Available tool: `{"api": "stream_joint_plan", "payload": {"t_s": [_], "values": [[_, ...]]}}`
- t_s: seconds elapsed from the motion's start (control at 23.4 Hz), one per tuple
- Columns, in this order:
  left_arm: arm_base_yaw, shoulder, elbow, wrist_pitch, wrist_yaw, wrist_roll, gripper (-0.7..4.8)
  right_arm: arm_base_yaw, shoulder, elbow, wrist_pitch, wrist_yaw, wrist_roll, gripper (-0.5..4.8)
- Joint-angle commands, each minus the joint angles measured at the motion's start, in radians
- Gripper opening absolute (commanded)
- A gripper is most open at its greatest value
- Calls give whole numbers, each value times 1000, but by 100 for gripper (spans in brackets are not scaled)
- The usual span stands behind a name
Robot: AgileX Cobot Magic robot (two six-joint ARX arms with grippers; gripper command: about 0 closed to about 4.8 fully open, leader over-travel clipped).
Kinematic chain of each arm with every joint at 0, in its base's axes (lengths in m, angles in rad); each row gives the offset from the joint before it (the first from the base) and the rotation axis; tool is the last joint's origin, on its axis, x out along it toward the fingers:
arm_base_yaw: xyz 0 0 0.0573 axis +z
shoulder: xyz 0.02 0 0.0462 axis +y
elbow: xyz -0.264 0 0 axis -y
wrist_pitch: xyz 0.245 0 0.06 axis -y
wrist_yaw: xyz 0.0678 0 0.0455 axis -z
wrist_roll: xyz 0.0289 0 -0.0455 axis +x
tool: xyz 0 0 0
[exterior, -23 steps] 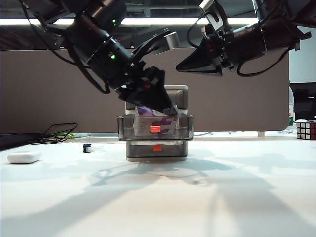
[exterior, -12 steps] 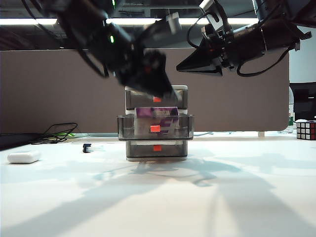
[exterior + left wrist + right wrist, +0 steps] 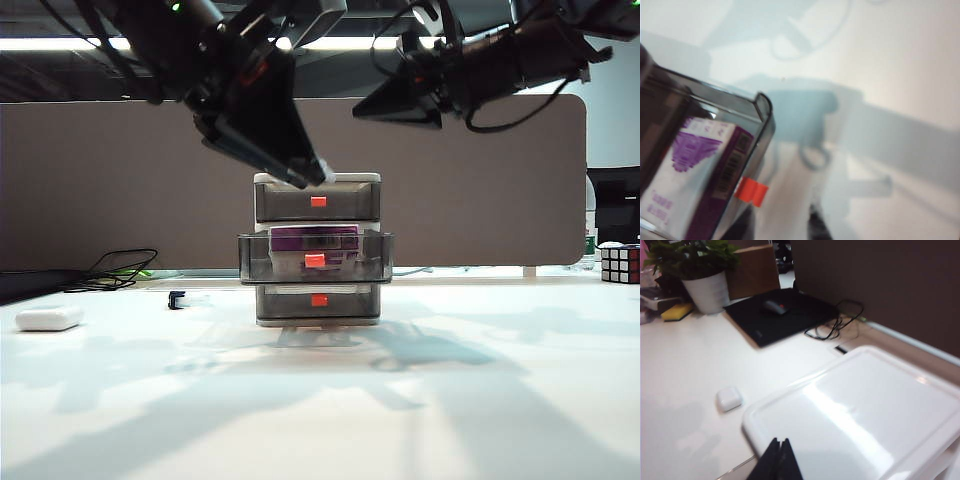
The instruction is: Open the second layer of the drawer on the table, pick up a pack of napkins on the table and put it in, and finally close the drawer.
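The drawer (image 3: pixel 318 250) stands mid-table, its second layer (image 3: pixel 315 259) pulled out with the red-orange tab (image 3: pixel 314 260) facing front. The purple and white pack of napkins (image 3: pixel 315 238) lies inside it; the left wrist view shows the pack of napkins (image 3: pixel 695 175) behind the smoky wall, near the tab (image 3: pixel 751 191). My left gripper (image 3: pixel 310 178) hangs just above the unit's top left corner; its left gripper (image 3: pixel 782 230) fingers stand apart with nothing between them. My right gripper (image 3: pixel 362 112) hovers high at the right, shut; the right gripper (image 3: pixel 779 442) points over the unit's white top (image 3: pixel 865 405).
A small white rounded case (image 3: pixel 47 319) lies at the far left of the table (image 3: pixel 320 400), with a small dark object (image 3: pixel 177 298) and cables (image 3: pixel 115 268) behind. A Rubik's cube (image 3: pixel 620 263) sits at the far right. A brown partition (image 3: pixel 120 180) closes the back.
My left gripper let go of the pack of napkins and rose out of the middle drawer to above the unit. The pack now lies flat in the drawer. The right gripper lifted slightly.
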Motion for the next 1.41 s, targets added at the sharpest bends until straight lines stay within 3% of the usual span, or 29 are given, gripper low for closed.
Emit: {"api": "stream_joint_plan", "payload": {"t_s": [0.04, 0.13, 0.21, 0.73, 1.02, 1.19, 1.41], "values": [[3, 16, 0, 16, 9, 4, 91, 1, 49, 75, -31, 7, 4, -4], [5, 32, 0, 13, 9, 4, 25, 3, 76, 100, -43, 8, 4, -4], [5, 51, 0, 7, 10, 4, -5, 8, 102, 119, -45, 7, 4, -4], [8, 143, 0, 26, -7, 8, -5, 18, 211, 219, -74, 9, 4, -4], [9, 145, 0, 103, -82, 7, -5, 18, 241, 218, -101, 27, 3, -4], [8, 162, 0, 191, -178, 3, -5, 18, 246, 218, -113, 27, -1, -4], [15, 203, 0, 216, -178, 3, -5, 18, 246, 218, -113, 27, -5, -4]]}}
